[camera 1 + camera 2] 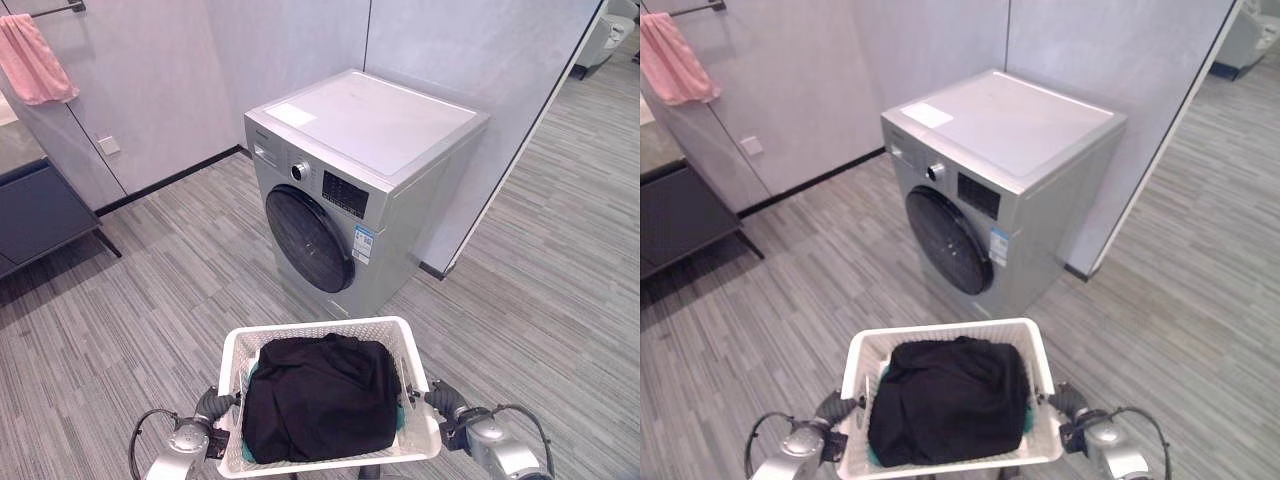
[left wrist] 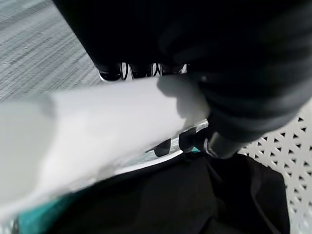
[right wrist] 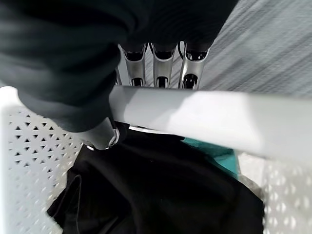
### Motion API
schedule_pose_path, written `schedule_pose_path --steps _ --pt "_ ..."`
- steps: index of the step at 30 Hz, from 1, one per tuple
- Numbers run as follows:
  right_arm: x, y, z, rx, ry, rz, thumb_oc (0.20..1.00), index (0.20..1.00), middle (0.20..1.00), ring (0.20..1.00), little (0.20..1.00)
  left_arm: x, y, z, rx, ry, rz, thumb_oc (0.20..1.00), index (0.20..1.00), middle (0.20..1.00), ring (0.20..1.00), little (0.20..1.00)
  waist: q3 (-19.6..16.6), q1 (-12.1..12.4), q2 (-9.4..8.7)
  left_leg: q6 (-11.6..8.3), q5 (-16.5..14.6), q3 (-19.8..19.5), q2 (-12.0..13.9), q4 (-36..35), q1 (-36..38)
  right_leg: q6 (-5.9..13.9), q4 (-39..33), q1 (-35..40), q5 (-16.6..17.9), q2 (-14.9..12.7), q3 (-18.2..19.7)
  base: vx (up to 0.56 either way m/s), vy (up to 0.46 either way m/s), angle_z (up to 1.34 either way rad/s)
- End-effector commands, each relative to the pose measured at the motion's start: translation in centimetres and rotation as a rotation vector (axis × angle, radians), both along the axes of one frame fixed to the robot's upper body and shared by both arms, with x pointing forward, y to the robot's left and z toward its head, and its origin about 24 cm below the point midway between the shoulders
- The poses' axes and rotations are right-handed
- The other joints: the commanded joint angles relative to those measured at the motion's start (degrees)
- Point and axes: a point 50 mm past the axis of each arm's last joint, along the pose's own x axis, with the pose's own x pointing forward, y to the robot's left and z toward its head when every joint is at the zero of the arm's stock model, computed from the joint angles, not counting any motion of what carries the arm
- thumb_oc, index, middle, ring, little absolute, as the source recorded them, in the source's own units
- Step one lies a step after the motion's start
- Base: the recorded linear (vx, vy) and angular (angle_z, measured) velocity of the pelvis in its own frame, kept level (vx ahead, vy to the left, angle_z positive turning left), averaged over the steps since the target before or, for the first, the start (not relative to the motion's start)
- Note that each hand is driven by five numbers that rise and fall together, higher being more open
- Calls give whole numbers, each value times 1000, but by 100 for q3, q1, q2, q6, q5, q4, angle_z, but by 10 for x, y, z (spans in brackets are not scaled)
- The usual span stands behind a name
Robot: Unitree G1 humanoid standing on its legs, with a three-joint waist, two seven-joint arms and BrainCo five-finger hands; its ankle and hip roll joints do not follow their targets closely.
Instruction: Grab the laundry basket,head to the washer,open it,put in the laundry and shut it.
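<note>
The right hand [image 3: 161,63] grips the white laundry basket [image 3: 29,146] by its rim, fingers [image 3: 158,61] curled under the smooth edge and thumb over it, above a black garment [image 3: 156,185] lying on teal cloth [image 3: 219,153], with grey striped floor [image 3: 273,44] beyond.

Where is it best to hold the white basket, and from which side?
By the rim of each short side of the basket, one hand from each side: left hand, right hand. The rim is a thick bar, and the fingers curl round it.
</note>
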Motion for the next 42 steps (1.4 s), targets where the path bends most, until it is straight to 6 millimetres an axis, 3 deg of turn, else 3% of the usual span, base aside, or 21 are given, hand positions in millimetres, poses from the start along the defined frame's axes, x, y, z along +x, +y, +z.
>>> schedule_pose_path --steps 1,4,10,13,14,15,16,23,27,29,31,34,42 --pt "36 0 39 188 -168 19 200 200 200 200 200 34 31 41 -94 -205 40 200 200 200 200 200 -150 0 -334 -74 -185 -227 -249 480 -357 140 526 -175 -632 -67 278 3 -32 4" --pt "50 12 56 261 -206 83 200 200 200 200 200 38 40 47 -95 -205 33 200 200 200 200 200 -155 8 -338 -102 -197 -219 -247 580 -381 123 554 -146 -654 -71 240 6 -13 5" --pt "110 71 109 367 -252 351 200 200 200 200 200 70 77 90 -4 -216 -56 200 200 200 200 200 -245 174 -300 -97 -208 -157 -242 556 -277 156 506 2 -615 -96 212 28 35 8" --pt "125 85 121 376 -265 369 200 200 200 200 200 83 87 108 45 -239 -75 200 200 200 200 200 -259 255 -302 -84 -216 -140 -244 540 -255 178 512 9 -592 -117 210 12 51 1" --pt "138 97 138 355 -293 416 200 200 200 200 200 96 101 130 88 -268 -65 200 200 200 200 200 -260 296 -300 -64 -232 -120 -255 543 -249 202 560 -20 -572 -145 222 -1 46 4" --pt "138 97 138 355 -294 416 200 200 200 200 200 96 101 130 88 -269 -66 200 200 200 200 200 -254 301 -301 -64 -233 -118 -255 544 -246 202 562 -19 -573 -146 224 6 117 2" --pt "148 104 155 332 -326 451 200 200 200 200 200 107 110 149 136 -296 -61 200 200 200 200 200 -246 334 -299 -34 -243 -86 -272 530 -242 234 593 -37 -544 -181 230 5 100 4" --pt "158 113 184 292 -378 539 200 200 200 200 200 128 113 199 173 -442 -83 200 200 200 200 200 -163 491 -263 117 -280 74 -333 452 -207 374 846 -233 -461 -366 307 -8 113 -5" --pt "161 120 194 340 -412 524 200 200 200 200 200 134 112 211 184 -486 -82 200 200 200 200 200 -97 536 -253 206 -330 132 -391 476 -202 463 1082 -374 -444 -472 343 -18 118 -15" --pt "158 131 193 407 -421 525 200 200 200 200 200 134 107 212 161 -535 -79 200 200 200 200 200 -49 560 -252 257 -358 150 -417 481 -190 506 1233 -460 -435 -543 343 -25 153 -19" --pt "148 144 186 431 -380 593 200 200 200 200 200 128 108 201 114 -510 -55 200 200 200 200 200 1 566 -245 319 -407 175 -449 513 -179 541 1383 -532 -442 -612 349 -2 154 -11" --pt "148 146 183 402 -363 616 200 200 200 200 200 125 107 199 134 -490 -81 200 200 200 200 200 68 611 -246 389 -485 194 -505 614 -178 588 1581 -592 -436 -713 318 2 114 -14" --pt "151 145 189 405 -383 603 200 200 200 200 200 127 110 218 196 -514 -115 200 200 200 200 200 81 673 -267 555 -635 65 -667 726 -116 670 2232 -722 -319 -917 289 37 110 1"
